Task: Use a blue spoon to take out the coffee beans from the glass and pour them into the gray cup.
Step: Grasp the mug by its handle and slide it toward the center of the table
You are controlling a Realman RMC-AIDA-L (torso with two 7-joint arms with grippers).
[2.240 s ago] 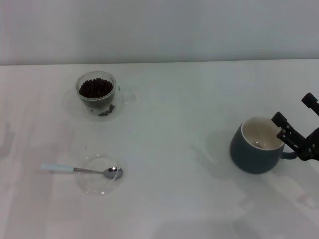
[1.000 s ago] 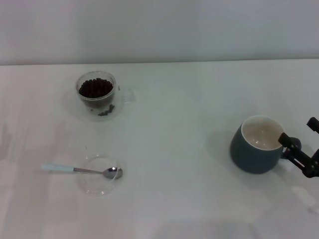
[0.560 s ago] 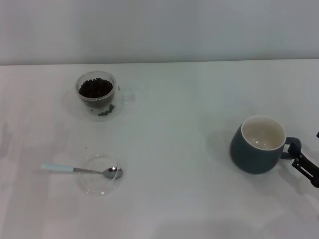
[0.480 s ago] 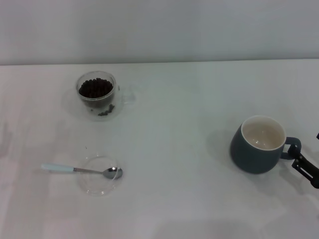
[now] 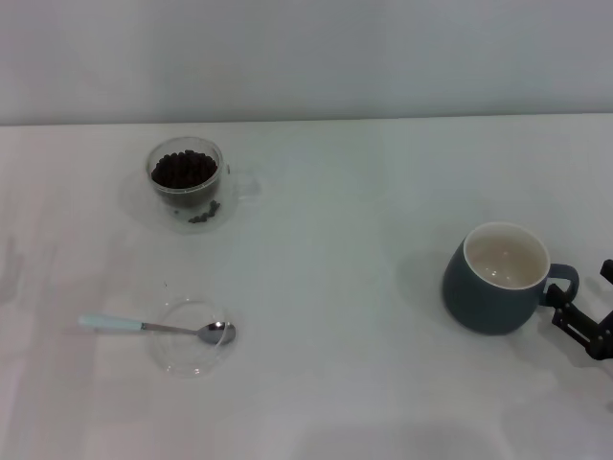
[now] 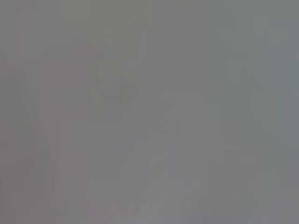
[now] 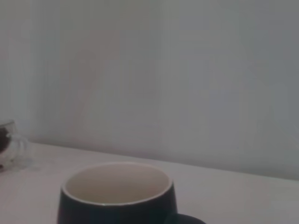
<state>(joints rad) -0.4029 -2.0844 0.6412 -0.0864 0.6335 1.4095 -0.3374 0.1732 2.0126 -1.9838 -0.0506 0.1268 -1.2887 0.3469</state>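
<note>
the spoon point(image 5: 158, 328) lies at eight o'clock on the table point(image 5: 335, 240), its bowl resting in a shallow glass dish point(image 5: 190, 337). the glass point(image 5: 186, 182) of beans point(image 5: 183, 170) stands at ten o'clock. the cup point(image 5: 496, 279) sits at four o'clock; the right gripper point(image 5: 586, 326) is just beside its handle, grip width cannot be told. nothing stands between them.

I see a white counter point(image 5: 335, 249) against a plain pale wall point(image 5: 306, 57), and a shallow clear glass dish point(image 5: 182, 356) sitting on its near left part.
</note>
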